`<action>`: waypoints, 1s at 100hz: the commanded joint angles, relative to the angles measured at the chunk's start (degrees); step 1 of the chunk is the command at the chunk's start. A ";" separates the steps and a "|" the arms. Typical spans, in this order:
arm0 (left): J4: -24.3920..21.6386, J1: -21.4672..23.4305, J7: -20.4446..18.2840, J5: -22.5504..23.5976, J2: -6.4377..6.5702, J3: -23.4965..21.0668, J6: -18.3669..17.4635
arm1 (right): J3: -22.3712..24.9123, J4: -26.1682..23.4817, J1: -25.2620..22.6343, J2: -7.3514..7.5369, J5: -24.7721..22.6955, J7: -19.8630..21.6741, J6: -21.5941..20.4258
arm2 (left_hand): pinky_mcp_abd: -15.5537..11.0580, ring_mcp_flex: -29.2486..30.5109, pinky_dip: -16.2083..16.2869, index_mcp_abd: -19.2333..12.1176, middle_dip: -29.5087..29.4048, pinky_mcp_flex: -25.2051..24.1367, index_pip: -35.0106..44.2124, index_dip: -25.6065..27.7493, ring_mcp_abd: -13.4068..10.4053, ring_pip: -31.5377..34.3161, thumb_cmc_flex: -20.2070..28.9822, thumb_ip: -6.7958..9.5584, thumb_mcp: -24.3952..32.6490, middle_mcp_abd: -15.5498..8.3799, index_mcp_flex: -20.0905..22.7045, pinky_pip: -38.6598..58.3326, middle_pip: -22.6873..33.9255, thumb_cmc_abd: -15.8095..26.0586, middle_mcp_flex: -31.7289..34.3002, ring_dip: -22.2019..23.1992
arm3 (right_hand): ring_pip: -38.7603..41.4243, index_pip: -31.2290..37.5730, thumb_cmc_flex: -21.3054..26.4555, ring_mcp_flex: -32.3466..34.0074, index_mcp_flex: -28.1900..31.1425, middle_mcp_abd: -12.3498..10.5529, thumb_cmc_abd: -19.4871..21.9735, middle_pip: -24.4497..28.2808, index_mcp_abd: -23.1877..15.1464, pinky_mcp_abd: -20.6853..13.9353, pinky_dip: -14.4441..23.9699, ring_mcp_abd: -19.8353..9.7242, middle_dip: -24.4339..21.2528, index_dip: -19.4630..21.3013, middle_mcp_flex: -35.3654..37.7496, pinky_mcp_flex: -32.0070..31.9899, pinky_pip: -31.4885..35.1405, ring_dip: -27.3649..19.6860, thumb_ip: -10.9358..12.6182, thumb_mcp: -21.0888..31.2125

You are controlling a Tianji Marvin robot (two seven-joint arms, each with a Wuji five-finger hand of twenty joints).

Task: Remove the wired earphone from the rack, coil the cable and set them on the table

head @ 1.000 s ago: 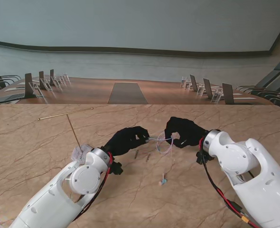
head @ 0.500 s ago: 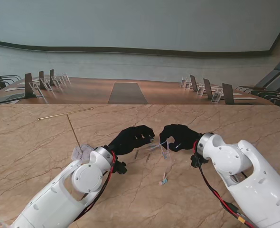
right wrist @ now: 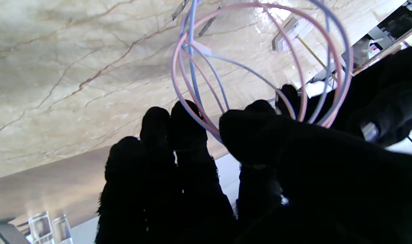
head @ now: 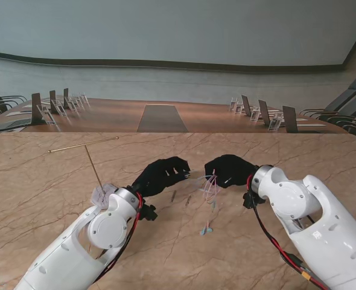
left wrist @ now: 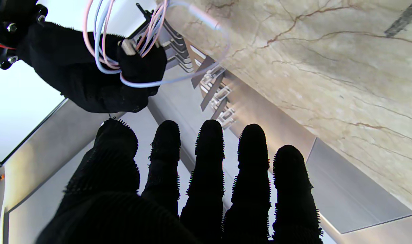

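Pink-and-blue wired earphone cable (head: 211, 187) is held in loops by the right robot hand (head: 228, 171) above the marble surface (head: 45, 181), likely for coiling; at nine o'clock, the left robot hand (head: 161, 176) is spread, empty.

In the stand view the pink and blue earphone cable (head: 211, 187) hangs in loops from the black-gloved right hand (head: 229, 171). The small earbud ends (head: 206, 230) can be made out below the hands. Both white arms are cut off by the near edge.
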 commanded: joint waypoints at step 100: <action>-2.39 -0.22 -7.68 -2.34 1.68 5.49 -0.34 | 2.84 0.04 2.34 -1.26 -6.26 -6.96 -2.17 | 0.56 8.16 11.86 0.20 10.60 9.66 15.42 4.26 2.41 14.69 8.78 1.20 -3.81 -0.88 -1.40 12.35 10.46 0.82 7.26 8.70 | 8.19 4.02 -1.44 8.49 3.93 6.43 -6.42 7.06 -1.04 -0.10 4.08 7.88 5.13 4.27 5.27 8.84 5.35 1.76 3.05 5.48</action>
